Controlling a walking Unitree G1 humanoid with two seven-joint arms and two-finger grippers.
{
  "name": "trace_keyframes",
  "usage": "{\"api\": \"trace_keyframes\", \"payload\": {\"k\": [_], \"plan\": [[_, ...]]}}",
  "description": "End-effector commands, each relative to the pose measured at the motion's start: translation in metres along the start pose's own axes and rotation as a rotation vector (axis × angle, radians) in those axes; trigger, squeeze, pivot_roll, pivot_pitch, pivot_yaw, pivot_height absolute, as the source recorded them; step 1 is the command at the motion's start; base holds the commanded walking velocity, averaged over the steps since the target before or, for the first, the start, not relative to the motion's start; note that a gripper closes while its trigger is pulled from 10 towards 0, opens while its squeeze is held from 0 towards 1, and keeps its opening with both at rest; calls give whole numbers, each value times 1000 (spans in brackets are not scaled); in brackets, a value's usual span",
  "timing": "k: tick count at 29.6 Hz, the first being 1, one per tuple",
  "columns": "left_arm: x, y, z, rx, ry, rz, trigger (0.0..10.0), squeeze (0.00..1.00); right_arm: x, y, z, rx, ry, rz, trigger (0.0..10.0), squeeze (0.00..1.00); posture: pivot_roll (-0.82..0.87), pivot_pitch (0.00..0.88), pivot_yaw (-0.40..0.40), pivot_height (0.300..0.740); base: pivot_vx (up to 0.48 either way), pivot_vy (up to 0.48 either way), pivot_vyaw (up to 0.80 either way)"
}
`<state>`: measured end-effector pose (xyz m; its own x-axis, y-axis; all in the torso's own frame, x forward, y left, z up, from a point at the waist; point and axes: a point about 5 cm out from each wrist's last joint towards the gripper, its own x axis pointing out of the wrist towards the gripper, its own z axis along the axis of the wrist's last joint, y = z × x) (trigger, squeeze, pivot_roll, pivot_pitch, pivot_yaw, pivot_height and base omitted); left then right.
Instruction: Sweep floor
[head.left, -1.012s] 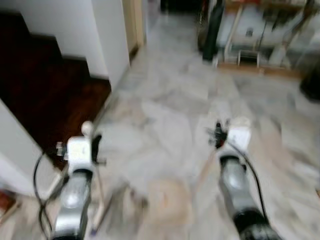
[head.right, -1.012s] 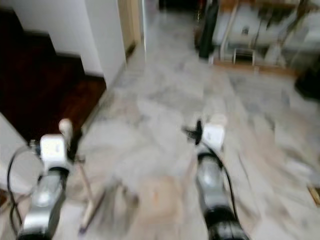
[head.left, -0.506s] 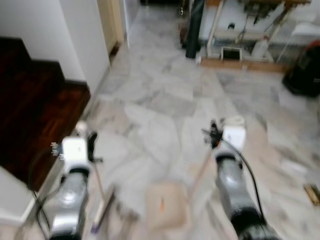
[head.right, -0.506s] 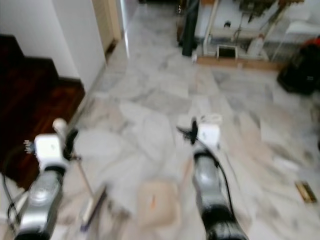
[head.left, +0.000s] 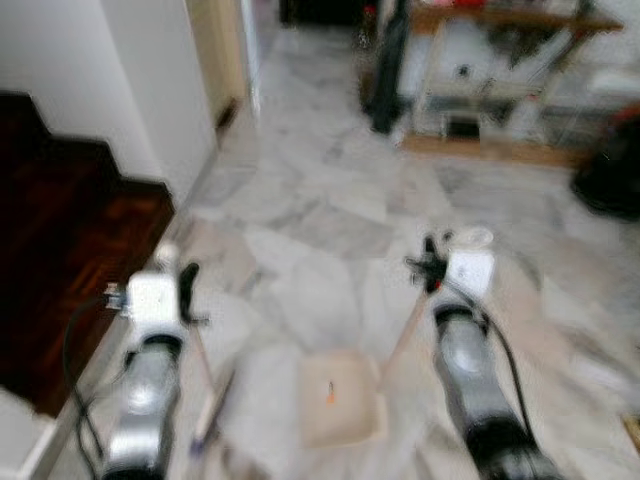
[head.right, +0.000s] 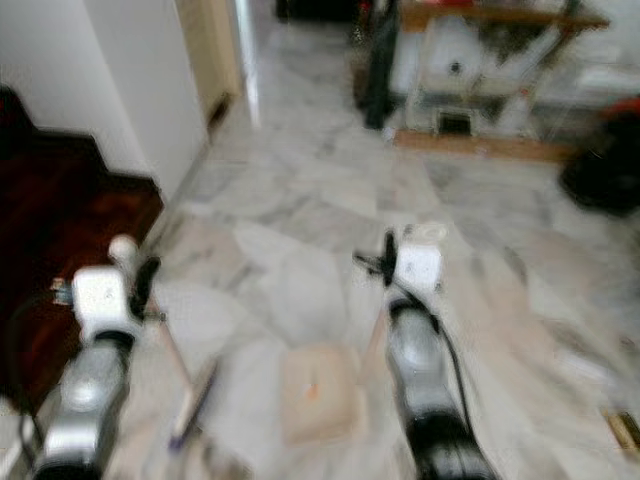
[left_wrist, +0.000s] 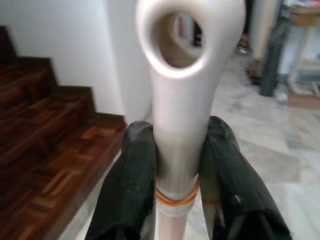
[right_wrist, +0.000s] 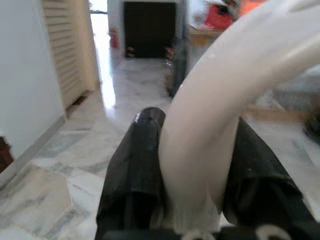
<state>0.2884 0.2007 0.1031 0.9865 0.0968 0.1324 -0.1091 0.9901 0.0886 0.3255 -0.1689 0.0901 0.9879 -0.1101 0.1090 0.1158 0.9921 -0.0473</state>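
Blur across both eye views, so the camera is likely moving. Left gripper (left_wrist: 177, 165) has its 2 black fingers (left_wrist: 131, 185) pinched tight on the white broom handle (left_wrist: 182, 100), just under the hanging-hole at its top end, with an orange rubber band on the shaft right below the grip. In the left eye view the broom shaft (head.left: 203, 385) slants down from that grip at lower left toward the marble floor (head.left: 330, 200); the bristle end is too smeared to make out. Right gripper (right_wrist: 192, 175) has both fingers (right_wrist: 132, 170) clamped on a curved white dustpan handle (right_wrist: 215, 110), and the beige dustpan (head.left: 340, 397) sits low at bottom center, between the 2 arms, with 1 small orange speck (head.left: 329, 394) in it. Dark wooden stairs (head.left: 60, 230) fill the left edge beside a white wall (head.left: 150, 80); a shelf unit (head.left: 500, 70) and dark objects stand at the upper right. Risks: broom is held at its very tip, so a hard sideways stroke could twist it in the pinch or lever it loose. Stairs are near on the left, so a wide swing could knock the bottom step. Tilting the pan while walking could spill the speck.
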Motion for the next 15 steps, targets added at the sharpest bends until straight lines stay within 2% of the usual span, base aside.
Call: {"api": "trace_keyframes", "payload": {"k": [1,15], "plan": [[2,5,8,17,-38,9,10000,0,7,8,14,21,-62,17,10000,0,49,19,-37,740,401,0,0],[3,5,8,17,-37,13,10000,0,7,14,16,21,-62,39,10000,0,47,40,-39,740,402,0,0]]}}
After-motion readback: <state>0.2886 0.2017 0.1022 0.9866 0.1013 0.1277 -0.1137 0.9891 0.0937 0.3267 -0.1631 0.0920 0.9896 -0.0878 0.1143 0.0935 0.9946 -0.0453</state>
